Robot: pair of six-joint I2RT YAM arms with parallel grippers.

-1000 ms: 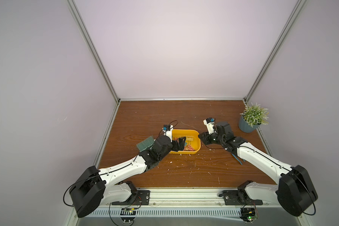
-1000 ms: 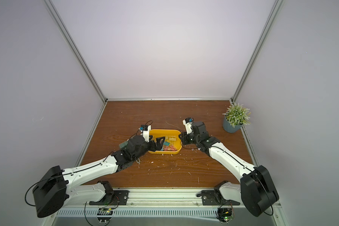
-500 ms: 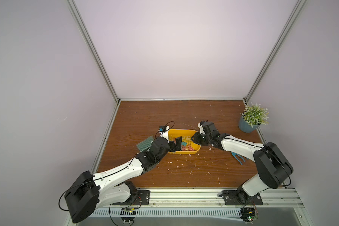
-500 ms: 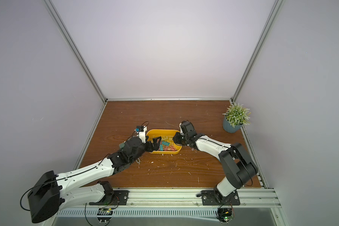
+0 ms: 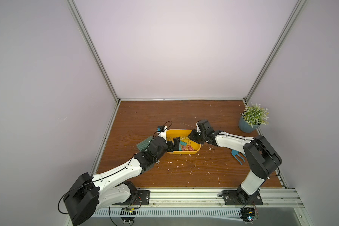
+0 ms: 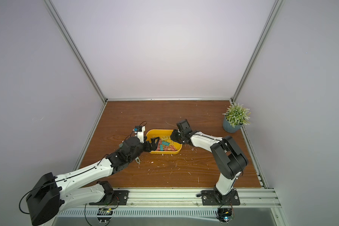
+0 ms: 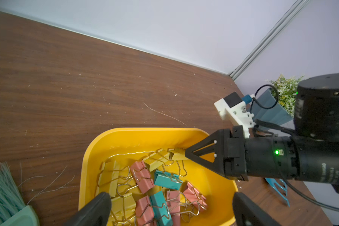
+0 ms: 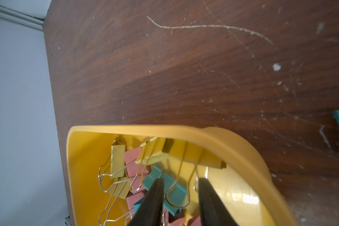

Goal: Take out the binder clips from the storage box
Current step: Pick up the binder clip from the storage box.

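The right end effector (image 8: 181, 181) is dipped into the storage box (image 8: 164, 129) with its fingers (image 8: 151, 199) parted only narrowly. Between them run the two wire handles of a yellow clip (image 8: 194, 154), whose body lies just ahead of the tips, tucked under the box's rolled rim. No pinch shows, so as far as the wrist view tells it has hold of nothing. Under those tips lies a teal clip (image 8: 150, 176). The left end effector (image 7: 170, 195) is spread as wide as it goes and empty, straddling the opposite end of the box, with most of the other binder clips (image 7: 143, 176) heaped between and just ahead of its fingers. Every clip seen is inside the box, except a teal one out on the worktop (image 7: 86, 88). The likely trouble is the thin wire: closing on it off-centre could let it spring out sideways, or the fingers could catch the teal clip below instead. The handles cross those of neighbouring clips, so a lift may drag up a tangle and spill it. The clip body could also snag under the rim and tip or shift the light box, since nothing appears to hold it down. With both end effectors in one small box and facing each other, a forward reach by either risks a knock
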